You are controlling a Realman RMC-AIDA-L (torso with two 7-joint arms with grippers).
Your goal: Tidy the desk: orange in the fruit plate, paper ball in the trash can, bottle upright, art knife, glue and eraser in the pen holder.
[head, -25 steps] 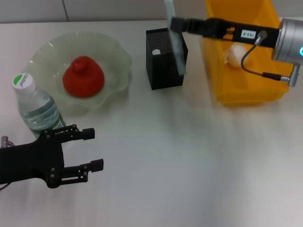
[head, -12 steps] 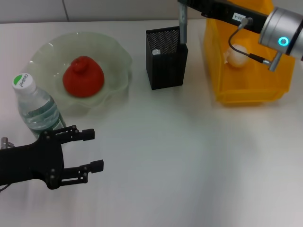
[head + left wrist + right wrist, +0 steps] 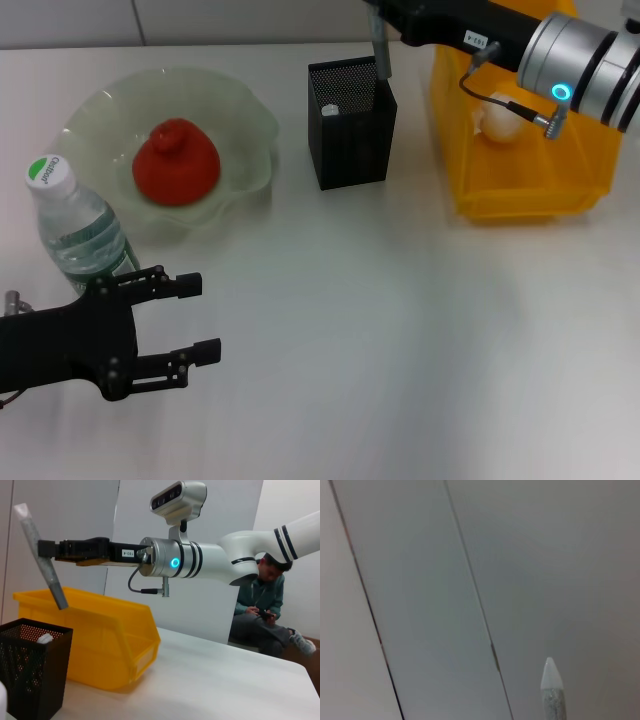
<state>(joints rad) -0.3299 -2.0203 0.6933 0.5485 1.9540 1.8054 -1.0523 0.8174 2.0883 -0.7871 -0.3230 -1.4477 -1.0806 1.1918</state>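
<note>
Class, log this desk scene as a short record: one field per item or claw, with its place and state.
right claw: shut on grey stick, above pen holder
grey stick: tilted, lower tip over the holder
pen holder: black mesh, upright
paper ball: inside yellow bin
red fruit: in green plate
bottle: upright
left claw: open, idle near bottle

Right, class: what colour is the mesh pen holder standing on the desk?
The square mesh pen holder is black, clearest in the head view.
</note>
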